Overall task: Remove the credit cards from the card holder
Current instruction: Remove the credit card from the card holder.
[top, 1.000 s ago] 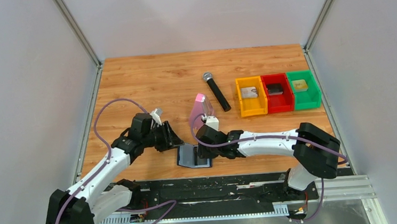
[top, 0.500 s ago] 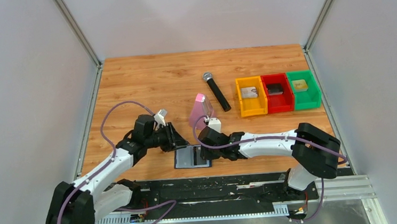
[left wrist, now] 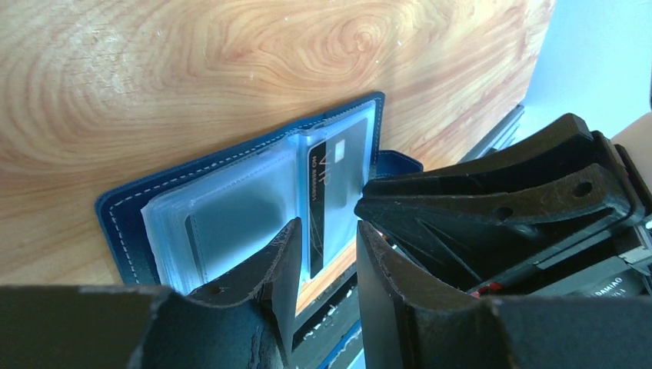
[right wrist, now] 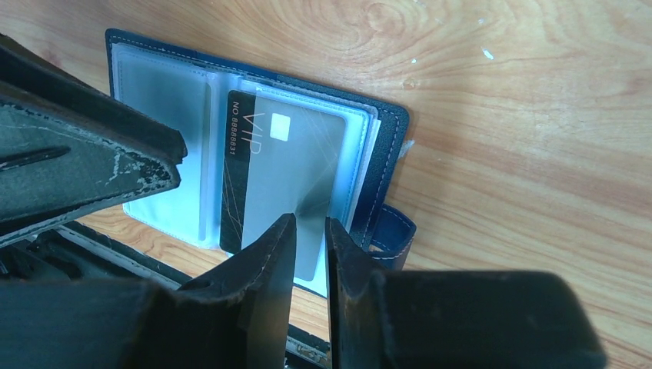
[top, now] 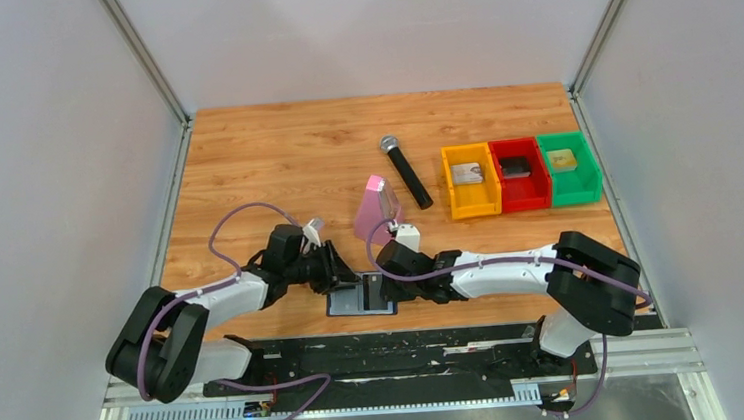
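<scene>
The card holder (top: 350, 300) lies open and flat near the table's front edge, navy outside with pale blue clear sleeves (left wrist: 231, 207). One credit card (right wrist: 284, 169), grey with a black stripe and "VIP" print, lies in its right half and also shows in the left wrist view (left wrist: 332, 184). My left gripper (top: 343, 272) is just left of the holder, its tips low over the fold (left wrist: 328, 231), slightly open and empty. My right gripper (top: 382, 287) is over the holder's right half, tips above the card's near edge (right wrist: 310, 224), with a narrow gap and nothing held.
A pink metronome (top: 378, 207) stands just behind the grippers, with a black microphone (top: 405, 171) behind it. Yellow (top: 475, 208), red (top: 525, 201) and green (top: 575, 194) bins sit at the right. A black rail (top: 409, 352) runs just in front of the holder.
My left arm has swung right and lower, bringing its gripper up to the holder's left edge. My right gripper has stayed over the holder's right half.
</scene>
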